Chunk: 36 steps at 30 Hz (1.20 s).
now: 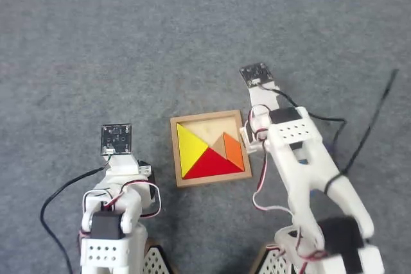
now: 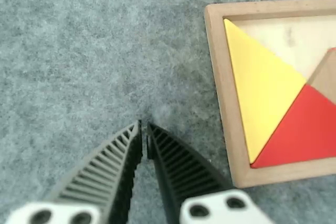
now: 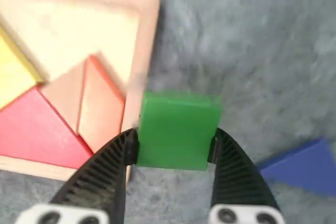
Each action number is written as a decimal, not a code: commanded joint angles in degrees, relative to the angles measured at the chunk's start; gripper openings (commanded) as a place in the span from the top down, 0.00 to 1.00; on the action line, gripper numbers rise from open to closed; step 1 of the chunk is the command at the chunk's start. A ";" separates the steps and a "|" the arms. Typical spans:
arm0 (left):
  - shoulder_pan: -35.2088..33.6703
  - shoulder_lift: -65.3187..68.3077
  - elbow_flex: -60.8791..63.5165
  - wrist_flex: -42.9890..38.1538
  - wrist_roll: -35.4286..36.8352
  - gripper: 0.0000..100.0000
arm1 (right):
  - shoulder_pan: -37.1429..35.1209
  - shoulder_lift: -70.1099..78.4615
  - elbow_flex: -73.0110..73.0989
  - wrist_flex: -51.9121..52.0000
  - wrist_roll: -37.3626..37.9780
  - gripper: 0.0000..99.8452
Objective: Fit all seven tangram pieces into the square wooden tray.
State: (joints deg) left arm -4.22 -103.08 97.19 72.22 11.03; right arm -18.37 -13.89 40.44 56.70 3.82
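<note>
Fingers [image 3: 118,156] on the right arm [image 1: 302,155] clamp the green piece [image 3: 178,129] between them.

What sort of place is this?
Likely a robotics lab bench: a grey carpeted table, a square wooden tray, and the right gripper clamping a green tangram piece.

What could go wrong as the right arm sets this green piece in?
The green piece, held in the jaws, is right at the tray rim; lowered here it could catch on the rim or land on the orange piece. The jaws seem to grip only its near end, so it might twist.
</note>
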 commanded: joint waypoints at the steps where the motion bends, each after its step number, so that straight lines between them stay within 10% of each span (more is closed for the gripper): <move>1: -0.35 -1.14 -0.75 0.09 -0.53 0.99 | -3.56 -5.23 -6.15 0.84 5.36 0.92; 10: -0.35 -1.14 -0.75 0.09 -0.53 0.99 | -16.13 10.86 -20.04 0.84 10.81 0.92; 36: -0.35 -1.14 -0.75 0.09 -0.53 0.99 | -19.12 23.43 -26.29 0.66 18.02 0.81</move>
State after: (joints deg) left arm -4.22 -103.08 97.19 72.22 11.03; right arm -37.27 10.02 17.67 57.05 21.14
